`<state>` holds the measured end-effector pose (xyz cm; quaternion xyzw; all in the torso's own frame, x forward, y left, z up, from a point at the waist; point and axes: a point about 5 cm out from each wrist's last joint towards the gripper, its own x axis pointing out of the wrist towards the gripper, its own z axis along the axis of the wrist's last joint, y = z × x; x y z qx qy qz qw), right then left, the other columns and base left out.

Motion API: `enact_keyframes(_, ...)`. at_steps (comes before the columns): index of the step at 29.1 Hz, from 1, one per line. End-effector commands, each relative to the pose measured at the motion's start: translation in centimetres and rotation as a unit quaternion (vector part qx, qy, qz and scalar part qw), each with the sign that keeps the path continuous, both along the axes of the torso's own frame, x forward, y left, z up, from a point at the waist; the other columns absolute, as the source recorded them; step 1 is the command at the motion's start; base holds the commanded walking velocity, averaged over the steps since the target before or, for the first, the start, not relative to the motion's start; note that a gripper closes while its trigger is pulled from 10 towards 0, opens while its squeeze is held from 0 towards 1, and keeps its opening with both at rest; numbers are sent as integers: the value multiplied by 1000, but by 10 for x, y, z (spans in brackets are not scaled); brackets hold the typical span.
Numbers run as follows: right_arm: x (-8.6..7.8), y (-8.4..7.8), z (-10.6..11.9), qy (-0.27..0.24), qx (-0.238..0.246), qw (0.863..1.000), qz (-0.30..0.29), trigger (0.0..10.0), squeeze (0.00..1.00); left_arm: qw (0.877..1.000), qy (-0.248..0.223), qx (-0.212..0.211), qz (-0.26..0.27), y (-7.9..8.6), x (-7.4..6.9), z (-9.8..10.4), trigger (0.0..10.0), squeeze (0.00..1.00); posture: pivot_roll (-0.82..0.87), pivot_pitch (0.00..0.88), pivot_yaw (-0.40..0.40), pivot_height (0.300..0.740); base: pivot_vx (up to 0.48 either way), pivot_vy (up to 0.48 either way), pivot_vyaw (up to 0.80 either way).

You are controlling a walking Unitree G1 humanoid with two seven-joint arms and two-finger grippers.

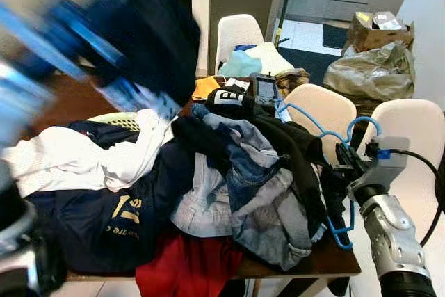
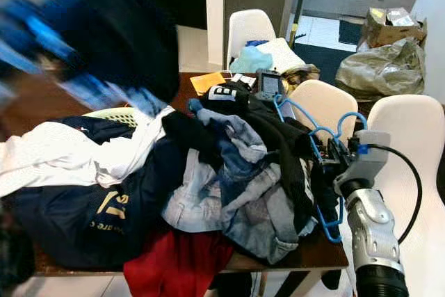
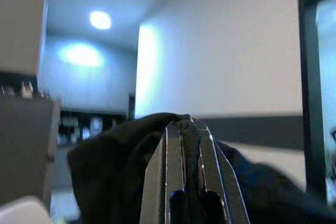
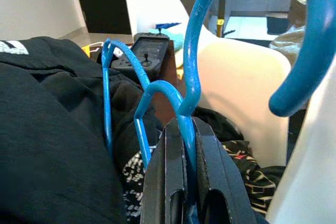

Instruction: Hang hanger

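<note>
Nearest us, our right gripper [image 4: 188, 182] is clenched on the blue hanger [image 4: 191, 66] at the base of its hook, at the table's [image 1: 334, 259] right edge. The hanger's long axis runs away from the jaws, across the black shirt [image 1: 295, 147] on the clothes pile [image 1: 229, 186]. Farther off, our left gripper [image 3: 185, 174], raised high, pinches dark cloth [image 3: 110, 166].

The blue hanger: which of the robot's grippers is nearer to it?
Right. The right gripper is clamped on the blue hanger at the table's right edge; the left gripper, gripping dark cloth, is raised on the far left.
</note>
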<state>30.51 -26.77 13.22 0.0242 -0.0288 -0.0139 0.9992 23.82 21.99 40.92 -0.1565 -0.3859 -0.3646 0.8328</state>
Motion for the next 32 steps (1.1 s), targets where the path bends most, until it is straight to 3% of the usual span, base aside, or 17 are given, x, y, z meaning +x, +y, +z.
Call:
enact_keyframes(1,-2,0,-13,33,2,999,0,10000,0,1000,17,-12,-7,5,2,-1,0,0,47,18,-37,740,0,0,0)
enact_keyframes(4,1,2,-12,35,2,999,10,10000,0,997,50,-66,-6,27,-8,-15,0,0,65,20,-54,740,0,0,0)
enact_keyframes(12,4,2,-11,37,1,999,17,10000,0,993,97,-60,-6,40,-19,-32,0,0,80,22,-64,740,0,0,0)
enact_keyframes(14,6,2,-11,39,1,999,21,10000,0,983,147,-106,10,61,-18,-51,0,0,103,24,-70,740,0,0,0)
enact_keyframes(15,6,2,-11,39,1,999,21,10000,0,983,147,-106,10,61,-18,-51,0,0,103,24,-70,740,0,0,0)
enact_keyframes(16,8,4,-11,40,2,999,24,10000,0,965,219,-141,42,79,-10,-84,392,0,111,23,-72,740,0,0,0)
enact_keyframes(17,9,6,-11,40,2,999,27,10000,0,939,294,-166,68,91,-4,-121,1608,0,111,22,-73,740,0,0,0)
enact_keyframes(18,9,6,-11,40,2,999,27,10000,0,939,294,-166,68,91,-4,-121,1608,0,111,22,-73,740,0,0,0)
enact_keyframes(19,10,8,-12,41,3,999,29,10000,0,911,362,-177,90,97,-1,-156,2392,0,110,21,-73,740,0,0,0)
enact_keyframes(20,10,8,-12,41,3,999,29,10000,0,911,362,-177,90,97,-1,-156,2392,0,110,21,-73,740,0,0,0)
enact_keyframes(21,10,9,-12,41,3,999,30,10000,0,889,408,-184,94,95,0,-183,2353,0,106,21,-69,740,0,0,0)
enact_keyframes(22,10,9,-12,41,3,999,30,10000,0,889,408,-184,94,95,0,-183,2353,0,106,21,-69,740,0,0,0)
enact_keyframes(23,9,8,-13,41,2,999,31,10000,0,876,436,-185,92,90,1,-199,3020,0,105,20,-67,740,0,0,0)
enact_keyframes(24,9,7,-13,41,2,999,30,10000,0,865,457,-187,86,83,2,-211,7255,0,104,20,-66,740,0,0,0)
enact_keyframes(27,7,5,-13,42,2,999,27,10000,0,857,471,-195,78,74,6,-220,8157,0,100,19,-65,740,0,0,0)
enact_keyframes(28,6,3,-13,43,1,999,26,10000,0,853,478,-197,72,66,10,-223,10000,0,99,19,-67,740,0,0,0)
enact_keyframes(32,5,2,-14,45,0,999,25,10000,0,858,473,-195,48,52,17,-218,10000,0,89,17,-63,740,0,0,0)
